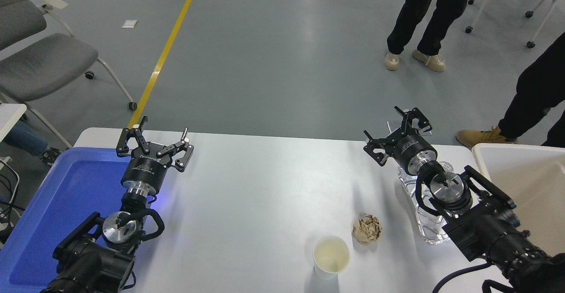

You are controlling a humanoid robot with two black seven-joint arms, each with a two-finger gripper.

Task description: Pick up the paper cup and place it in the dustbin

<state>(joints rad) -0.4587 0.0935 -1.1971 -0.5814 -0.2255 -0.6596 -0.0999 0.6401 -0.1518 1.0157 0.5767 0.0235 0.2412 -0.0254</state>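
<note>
The paper cup (331, 256) is small, white, cream inside, and stands upright near the table's front edge, right of centre. The beige dustbin (481, 156) stands at the right edge, only partly in view. My right gripper (396, 133) is open and empty, high near the table's far right, well behind and to the right of the cup. My left gripper (154, 142) is open and empty, parked at the far left beside the blue tray.
A crumpled brown paper ball (367, 229) lies just right of and behind the cup. A silver foil tray (424, 227) lies under my right arm. A shallow blue tray (57, 196) fills the left side. People's legs stand beyond the table at the top right.
</note>
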